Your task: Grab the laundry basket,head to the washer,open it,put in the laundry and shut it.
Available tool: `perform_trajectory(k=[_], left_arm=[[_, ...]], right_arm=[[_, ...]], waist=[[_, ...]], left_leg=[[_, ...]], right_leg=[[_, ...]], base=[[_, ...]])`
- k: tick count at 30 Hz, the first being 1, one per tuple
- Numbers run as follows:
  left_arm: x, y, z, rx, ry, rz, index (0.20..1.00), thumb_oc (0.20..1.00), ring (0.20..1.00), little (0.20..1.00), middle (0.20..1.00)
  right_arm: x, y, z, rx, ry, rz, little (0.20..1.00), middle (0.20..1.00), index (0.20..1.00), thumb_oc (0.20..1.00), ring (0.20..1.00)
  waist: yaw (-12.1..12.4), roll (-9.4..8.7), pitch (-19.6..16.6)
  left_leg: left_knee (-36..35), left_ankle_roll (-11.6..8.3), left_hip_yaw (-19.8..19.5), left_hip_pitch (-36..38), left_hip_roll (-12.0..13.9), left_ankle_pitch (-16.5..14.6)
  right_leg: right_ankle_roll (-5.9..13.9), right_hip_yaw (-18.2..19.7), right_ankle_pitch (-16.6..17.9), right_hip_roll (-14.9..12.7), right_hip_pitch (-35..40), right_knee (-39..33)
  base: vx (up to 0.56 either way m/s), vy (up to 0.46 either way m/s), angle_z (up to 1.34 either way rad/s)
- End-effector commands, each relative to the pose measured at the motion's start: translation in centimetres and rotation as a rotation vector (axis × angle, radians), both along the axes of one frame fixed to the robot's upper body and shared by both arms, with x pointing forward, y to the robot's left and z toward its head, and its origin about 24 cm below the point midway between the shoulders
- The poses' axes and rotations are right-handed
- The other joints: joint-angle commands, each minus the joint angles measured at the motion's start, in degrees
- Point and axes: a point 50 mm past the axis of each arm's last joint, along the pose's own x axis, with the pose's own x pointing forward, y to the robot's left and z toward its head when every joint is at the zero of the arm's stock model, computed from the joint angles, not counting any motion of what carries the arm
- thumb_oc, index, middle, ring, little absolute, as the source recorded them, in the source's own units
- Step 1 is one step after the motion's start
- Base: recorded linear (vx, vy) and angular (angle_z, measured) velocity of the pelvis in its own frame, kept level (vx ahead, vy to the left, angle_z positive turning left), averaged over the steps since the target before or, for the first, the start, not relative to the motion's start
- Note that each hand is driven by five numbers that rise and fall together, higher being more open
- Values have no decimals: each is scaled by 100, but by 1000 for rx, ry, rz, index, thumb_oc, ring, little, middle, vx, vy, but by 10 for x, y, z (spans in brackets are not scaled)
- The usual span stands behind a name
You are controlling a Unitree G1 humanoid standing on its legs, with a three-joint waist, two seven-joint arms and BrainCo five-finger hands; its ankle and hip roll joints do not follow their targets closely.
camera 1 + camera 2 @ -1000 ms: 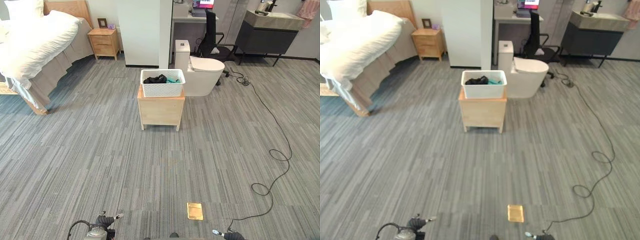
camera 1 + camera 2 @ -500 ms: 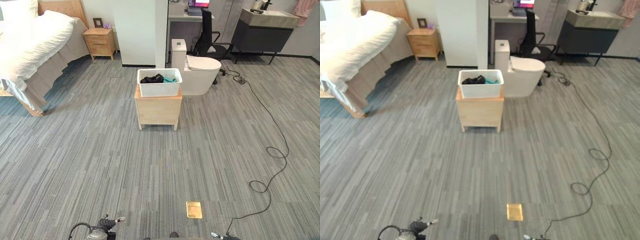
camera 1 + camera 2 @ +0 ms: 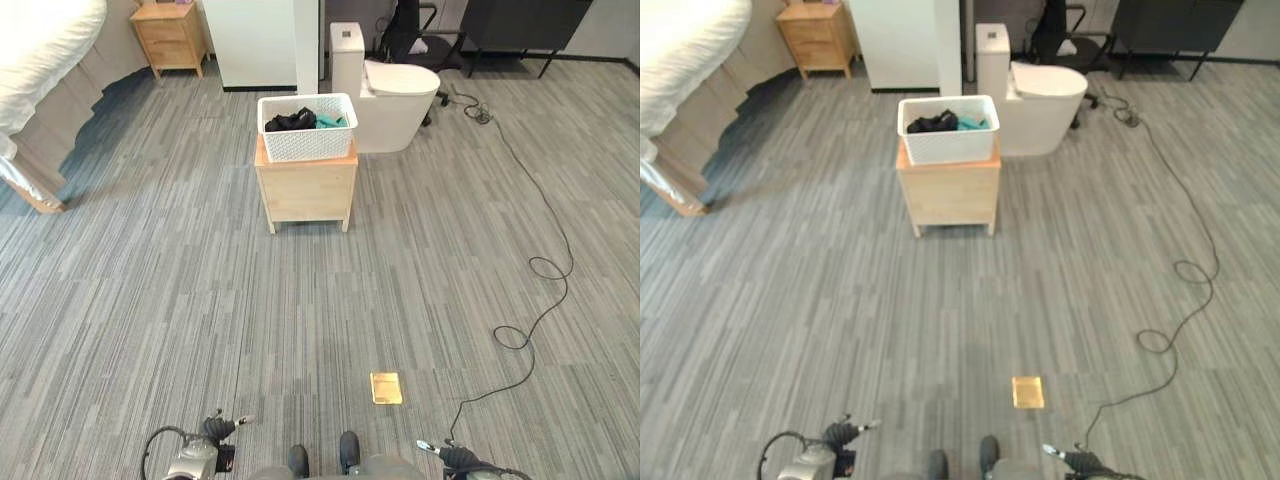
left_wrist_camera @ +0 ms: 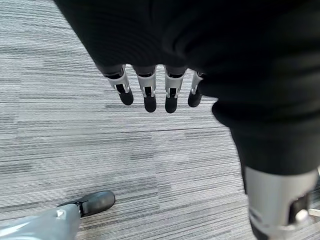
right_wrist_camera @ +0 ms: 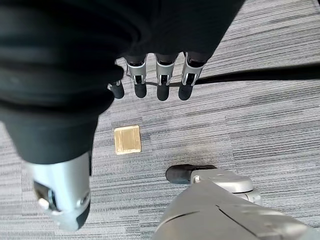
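Left hand (image 4: 150, 90) and right hand (image 5: 155, 80) low over grey striped floor (image 3: 200, 300), fingers relaxed and straight — grasping nothing, brass floor plate (image 3: 386, 387) near the right hand, white laundry basket (image 3: 307, 128) of dark and teal laundry (image 3: 300, 120) well ahead on a wooden cabinet (image 3: 305, 190), toilet (image 3: 390, 95) just behind — bed (image 3: 45, 60) and nightstand (image 3: 170, 35) far left.

A white lattice-walled laundry basket (image 3: 307, 139) is showing black and teal laundry (image 3: 302, 120) atop a pale wooden stand (image 3: 304, 187); grey striped floor (image 3: 180, 300) is surrounding a brass-yellow floor plate (image 3: 385, 387), beside a white toilet (image 3: 385, 95)
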Motion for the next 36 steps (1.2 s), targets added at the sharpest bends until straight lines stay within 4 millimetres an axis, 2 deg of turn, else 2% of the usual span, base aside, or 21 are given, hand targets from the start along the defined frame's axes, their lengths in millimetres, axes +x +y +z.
perform_trajectory(k=[1, 8, 10, 12, 14, 15, 16, 17, 19, 21, 23, 27, 28, 29, 31, 32, 34, 36], left_arm=[[14, 9, 9, 27, -59, 4, 1000, 1000, 1000, 1000, 1000], [20, 3, 11, 7, -81, -12, 1000, 1000, 1000, 1000, 1000], [23, 2, 13, 9, -93, -26, 1000, 1000, 1000, 1000, 1000], [24, 2, 14, 10, -101, -37, 1000, 1000, 1000, 1000, 1000], [27, 3, 17, 13, -121, -40, 1000, 1000, 1000, 1000, 1000], [28, 4, 18, 15, -123, -43, 1000, 1000, 1000, 1000, 1000], [28, 4, 18, 15, -123, -43, 1000, 1000, 1000, 1000, 1000], [23, 5, 16, 18, -109, -41, 1000, 1000, 1000, 1000, 1000], [22, 6, 15, 17, -103, -39, 1000, 1000, 1000, 1000, 1000], [16, 10, 12, 28, -82, -28, 1000, 1000, 1000, 1000, 1000], [13, 12, 11, 30, -74, -15, 1000, 1000, 1000, 1000, 1000], [8, 14, 9, 23, -62, 3, 1000, 1000, 1000, 1000, 1000], [7, 14, 8, 24, -57, 5, 1000, 1000, 1000, 1000, 1000], [5, 12, 7, 18, -49, -3, 1000, 1000, 1000, 1000, 1000], [3, 9, 5, 4, -39, 1, 1000, 1000, 1000, 1000, 1000], [3, 9, 5, 4, -39, 1, 1000, 1000, 1000, 1000, 1000], [1, 7, 3, -14, -32, 10, 1000, 1000, 1000, 1000, 1000], [4, 6, 4, -12, -36, -5, 1000, 1000, 1000, 1000, 1000]], right_arm=[[9, -14, 7, -57, -36, 16, 1000, 1000, 1000, 1000, 1000], [11, -21, 10, -65, -50, -14, 1000, 1000, 1000, 1000, 1000], [16, -22, 12, -71, -72, -12, 1000, 1000, 1000, 1000, 1000], [17, -23, 13, -70, -79, -18, 1000, 1000, 1000, 1000, 1000], [20, -24, 16, -69, -100, -22, 1000, 1000, 1000, 1000, 1000], [23, -22, 17, -69, -115, -13, 1000, 1000, 1000, 1000, 1000], [23, -22, 17, -69, -115, -13, 1000, 1000, 1000, 1000, 1000], [19, -23, 17, -62, -117, -20, 1000, 1000, 1000, 1000, 1000], [17, -24, 17, -61, -117, -24, 1000, 1000, 1000, 1000, 1000], [15, -26, 18, -68, -129, -29, 1000, 1000, 1000, 1000, 1000], [16, -26, 19, -73, -141, -22, 1000, 1000, 1000, 1000, 1000], [12, -28, 19, -82, -129, -9, 1000, 1000, 1000, 1000, 1000], [11, -29, 19, -85, -127, -4, 1000, 1000, 1000, 1000, 1000], [6, -33, 19, -94, -112, -2, 1000, 1000, 1000, 1000, 1000], [3, -37, 19, -102, -98, 7, 1000, 1000, 1000, 1000, 1000], [3, -37, 19, -102, -98, 7, 1000, 1000, 1000, 1000, 1000], [0, -42, 21, -123, -85, 45, 1000, 1000, 1000, 1000, 1000], [0, -46, 22, -137, -86, 49, 1000, 1000, 1000, 1000, 1000]], waist=[[-109, -69, 35], [-142, -96, 43], [-154, -61, 59], [-146, -12, 89], [-147, 34, 197], [-159, 150, 311], [-156, 145, 310], [-217, 224, 279], [-264, 239, 260], [-362, 196, 189], [-452, 221, 198], [-484, 201, 154], [-509, 204, 136], [-558, 191, -2], [-563, 249, -107], [-570, 256, -108], [-530, 317, -132], [-498, 184, -98]], left_leg=[[1791, -183, 97, -516, 84, -1152], [1770, -203, 47, -630, 71, -1116], [1655, -118, 38, -606, 25, -1113], [1510, -13, 28, -503, -17, -1097], [1276, 115, 22, -311, -122, -1086], [1085, 181, -15, -147, -95, -1043], [1078, 181, -11, -143, -101, -1042], [803, 202, -100, 106, -134, -1018], [653, 186, -163, 291, -168, -1011], [328, 87, -199, 660, -238, -1041], [226, -23, -305, 884, -192, -1094], [233, -146, -416, 1162, -133, -1155], [232, -167, -474, 1268, -105, -1162], [358, -265, -612, 1383, -32, -1140], [682, -427, -693, 1364, 98, -850], [688, -430, -699, 1362, 106, -856], [1662, -758, -871, 1109, 349, 48], [2495, -860, -789, 661, 471, 621]], right_leg=[[573, 0, -883, -552, -172, 1178], [554, -95, -888, -558, -114, 974], [608, -51, -868, -596, -190, 1081], [714, 51, -674, -653, -447, 1555], [822, 156, -109, -763, -803, 2198], [818, 103, -18, -745, -1153, 2709], [819, 109, -28, -751, -1161, 2726], [825, 75, -105, -628, -1462, 2622], [802, 25, -118, -555, -1551, 2349], [881, -287, 159, -780, -1666, 994], [1009, -210, 430, -782, -1697, 298], [1090, -307, 649, -841, -1725, -49], [1079, -307, 673, -798, -1718, 26], [979, -190, 733, -714, -1610, 62], [845, -249, 631, -490, -1439, 160], [842, -259, 625, -486, -1436, 162], [534, -457, 284, -206, -1092, 294], [373, -544, 92, -209, -801, 221]], base=[[-15, -72, 4], [0, -18, 3], [15, 80, 2], [32, 130, -2], [27, 191, -5], [22, 158, -13], [179, 164, -19], [245, 77, -19], [247, 44, -6], [390, -45, 12], [383, -77, 22], [281, -89, 18], [382, -160, 35], [522, -226, 36], [376, -194, 56], [344, -236, 84], [376, -316, 44], [215, -234, 11]])
